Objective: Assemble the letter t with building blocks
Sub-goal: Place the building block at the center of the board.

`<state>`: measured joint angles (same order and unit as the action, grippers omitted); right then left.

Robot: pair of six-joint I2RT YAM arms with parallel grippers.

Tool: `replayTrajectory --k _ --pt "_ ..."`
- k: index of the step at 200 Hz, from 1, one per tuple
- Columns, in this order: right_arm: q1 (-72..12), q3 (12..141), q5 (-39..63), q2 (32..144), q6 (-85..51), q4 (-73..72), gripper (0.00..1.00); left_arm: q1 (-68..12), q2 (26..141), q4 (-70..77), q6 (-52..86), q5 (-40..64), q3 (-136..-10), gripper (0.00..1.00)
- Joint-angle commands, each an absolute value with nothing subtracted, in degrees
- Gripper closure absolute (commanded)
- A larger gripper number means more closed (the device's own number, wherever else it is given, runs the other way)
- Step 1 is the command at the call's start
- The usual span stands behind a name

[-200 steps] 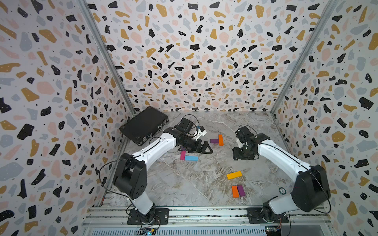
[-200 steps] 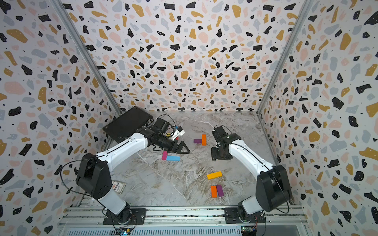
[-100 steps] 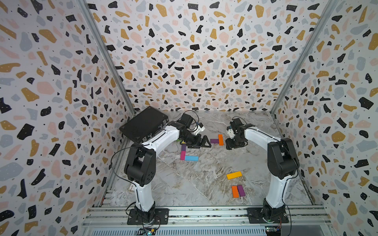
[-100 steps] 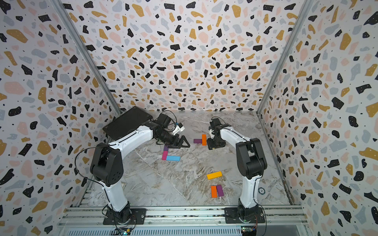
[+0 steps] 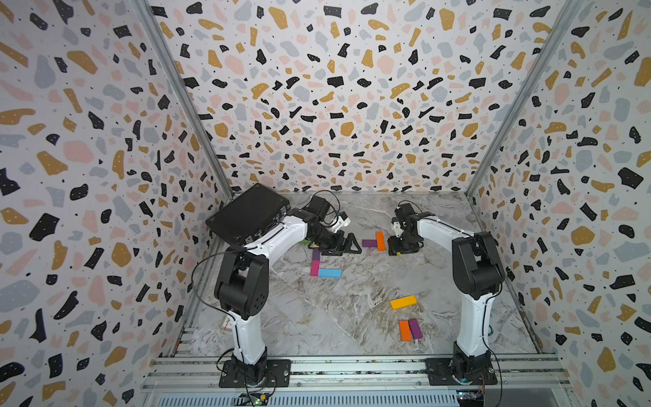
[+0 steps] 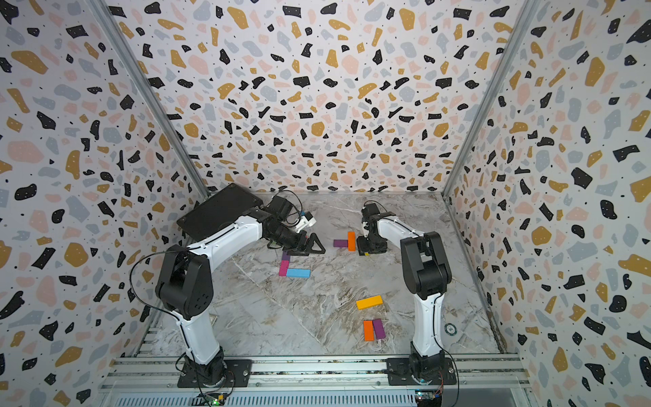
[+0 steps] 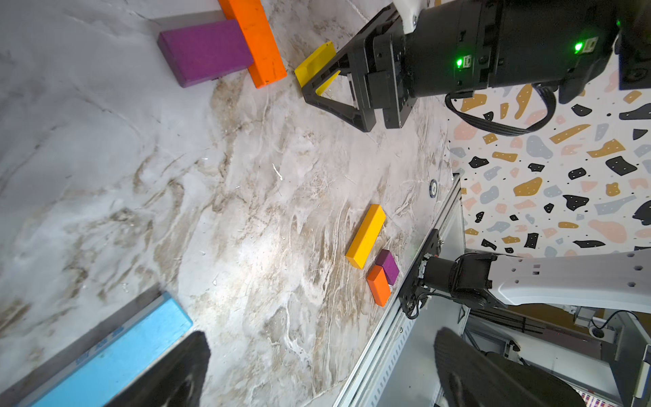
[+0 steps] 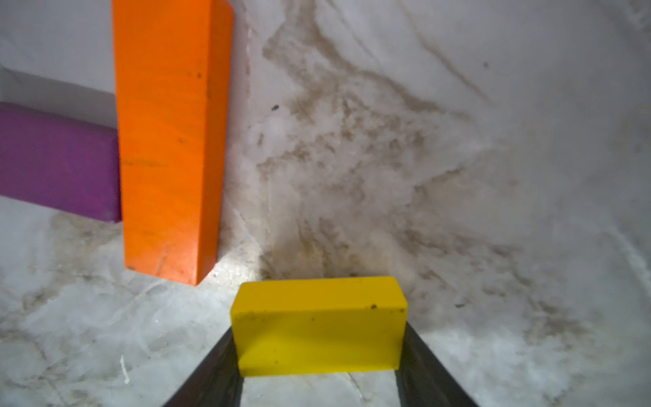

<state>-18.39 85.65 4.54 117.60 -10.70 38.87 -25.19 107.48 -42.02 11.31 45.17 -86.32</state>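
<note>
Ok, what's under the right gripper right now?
A short yellow block, clamped between the right gripper's fingers, just clear of the orange block. The block's underside is hidden, so whether it rests on the table cannot be told.

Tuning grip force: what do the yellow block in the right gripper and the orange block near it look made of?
Yellow block: probably painted wood, matte; crisp edges, small dark specks and scuffs. Orange block: likely the same; faint grain-like streaks show through its coat. Plastic cannot be ruled out.
</note>
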Motion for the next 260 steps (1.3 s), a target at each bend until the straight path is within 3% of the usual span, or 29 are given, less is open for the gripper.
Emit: replayTrajectory --k 1,101,142,162,201,260 --pt "-18.3 86.8 4.7 118.2 -11.6 39.7 0.40 -25.0 108.0 -42.0 10.8 46.5 -88.1 0.00" --pt "-18.3 86.1 6.0 115.0 -8.2 39.5 0.18 -25.0 106.7 -40.9 10.9 46.7 -86.0 0.00" --pt "-18.3 82.1 6.1 106.2 5.9 38.5 0.11 -24.9 106.2 -39.1 10.8 47.5 -84.1 0.00" --pt "-18.3 79.0 2.9 103.5 14.3 36.5 0.11 -24.7 106.5 -39.0 10.3 48.7 -83.9 0.00" --pt "-18.2 74.4 7.7 102.9 33.5 32.0 0.18 -23.4 106.0 -39.7 9.9 50.5 -83.8 0.00" --pt "-17.3 84.7 14.9 110.9 45.1 40.6 0.32 -22.2 104.5 -37.3 11.8 51.9 -83.0 0.00"
